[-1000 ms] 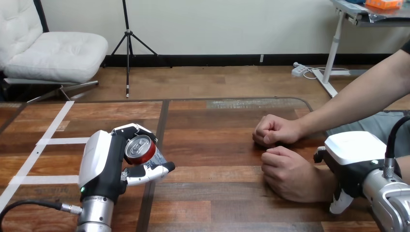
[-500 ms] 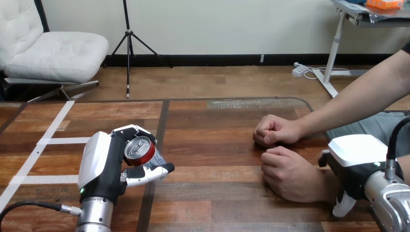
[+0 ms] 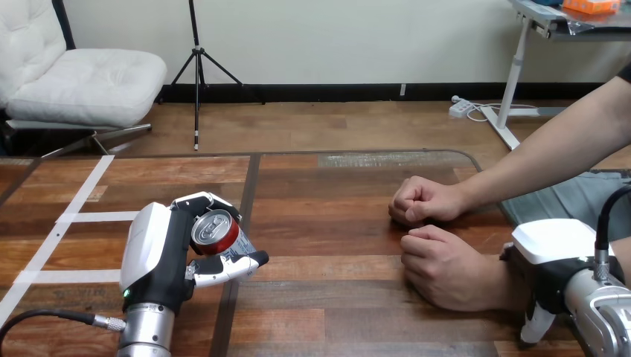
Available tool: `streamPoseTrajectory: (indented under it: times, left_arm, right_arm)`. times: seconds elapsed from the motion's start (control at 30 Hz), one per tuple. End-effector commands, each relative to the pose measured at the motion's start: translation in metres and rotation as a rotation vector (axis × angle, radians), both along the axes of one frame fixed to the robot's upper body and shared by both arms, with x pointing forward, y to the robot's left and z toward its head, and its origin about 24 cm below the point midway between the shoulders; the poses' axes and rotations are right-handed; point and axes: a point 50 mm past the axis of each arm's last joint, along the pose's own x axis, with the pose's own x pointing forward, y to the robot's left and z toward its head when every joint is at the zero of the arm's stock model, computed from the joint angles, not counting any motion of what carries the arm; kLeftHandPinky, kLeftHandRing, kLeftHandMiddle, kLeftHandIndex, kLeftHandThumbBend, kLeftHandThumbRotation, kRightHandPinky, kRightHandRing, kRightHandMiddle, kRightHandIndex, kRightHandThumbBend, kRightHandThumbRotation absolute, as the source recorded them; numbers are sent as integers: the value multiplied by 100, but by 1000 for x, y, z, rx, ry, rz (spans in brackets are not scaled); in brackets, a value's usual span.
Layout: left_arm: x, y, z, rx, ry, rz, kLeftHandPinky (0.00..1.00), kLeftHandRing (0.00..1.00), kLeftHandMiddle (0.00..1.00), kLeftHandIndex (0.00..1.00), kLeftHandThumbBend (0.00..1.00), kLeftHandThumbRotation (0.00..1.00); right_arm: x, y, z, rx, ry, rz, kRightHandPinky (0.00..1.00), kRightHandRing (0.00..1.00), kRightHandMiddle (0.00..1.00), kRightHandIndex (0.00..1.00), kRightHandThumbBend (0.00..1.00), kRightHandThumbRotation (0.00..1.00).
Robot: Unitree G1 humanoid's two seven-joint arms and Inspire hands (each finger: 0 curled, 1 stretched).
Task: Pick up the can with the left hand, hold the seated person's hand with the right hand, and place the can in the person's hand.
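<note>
Can (red, its silver top tilted toward the camera) sits in the left robot hand, whose fingers and thumb curl round it, over the left part of the tabletop. At the right, the person's nearer hand and farther hand rest closed on the tabletop, close together. The right robot hand is just beside the nearer hand's wrist; whether it grips anything I cannot tell.

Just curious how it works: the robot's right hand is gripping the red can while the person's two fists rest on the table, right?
No: the head view shows the left hand gripping the red can; the person's two fists do rest on the table.
</note>
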Motion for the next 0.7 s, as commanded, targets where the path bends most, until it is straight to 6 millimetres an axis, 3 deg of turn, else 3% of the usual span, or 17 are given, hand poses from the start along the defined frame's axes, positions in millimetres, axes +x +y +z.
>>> streamPoseTrajectory:
  times: [0.0, 0.53, 0.67]
  left_arm:
    - [13, -3, 26, -27, -123, -17, 32, 39, 46, 48, 68, 0]
    - [13, -2, 26, -23, -131, -14, 33, 39, 46, 48, 68, 0]
    - [13, -2, 26, -23, -132, -13, 33, 39, 46, 48, 68, 0]
  right_arm:
    - [16, 0, 21, -42, -83, 4, 77, 79, 81, 79, 78, 9]
    - [21, -4, 11, -61, -25, -21, 72, 75, 77, 75, 75, 4]
    - [22, -5, 9, -67, -10, -14, 63, 70, 74, 74, 75, 4]
